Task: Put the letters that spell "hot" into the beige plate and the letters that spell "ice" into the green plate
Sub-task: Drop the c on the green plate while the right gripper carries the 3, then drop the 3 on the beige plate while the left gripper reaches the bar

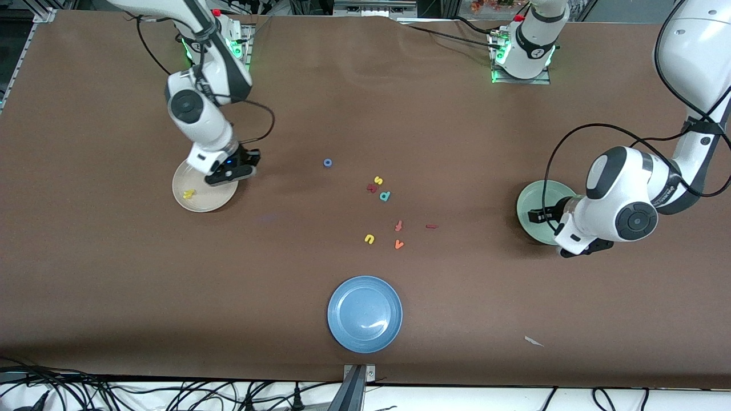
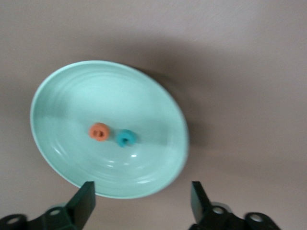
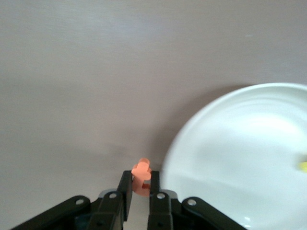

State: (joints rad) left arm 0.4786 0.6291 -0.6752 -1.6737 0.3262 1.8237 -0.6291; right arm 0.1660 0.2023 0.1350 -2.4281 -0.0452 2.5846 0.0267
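1. Right gripper (image 3: pixel 139 191): clamped on the orange "t" (image 3: pixel 141 176) and held at the rim of the beige plate (image 1: pixel 197 202). In the right wrist view the letter hangs over bare table (image 1: pixel 365 114), just beside the plate rim rather than over the plate. Risk: a release here could drop the "t" on the table, or it could strike the rim and bounce out.
2. The yellow "h" (image 1: pixel 189 194) already lies in the beige plate. Risk: a low pass of the right gripper across the plate could flick this light letter out.
3. Left gripper (image 2: pixel 139 196): fingers apart and empty, over the green plate (image 2: pixel 57 96). The orange "e" (image 2: pixel 99 132) and teal "c" (image 2: pixel 126 138) lie in that plate, almost touching. Risk: a sudden lift close to the rim could nudge the plate and shift both letters.
4. The blue "o" (image 1: pixel 328 162) and dark red "i" (image 1: pixel 432 226) remain on the table. Risk: the "i" lies near the reddish "f" (image 1: pixel 398 225) and orange "v" (image 1: pixel 398 245); a mis-aimed grasp could take the wrong letter.
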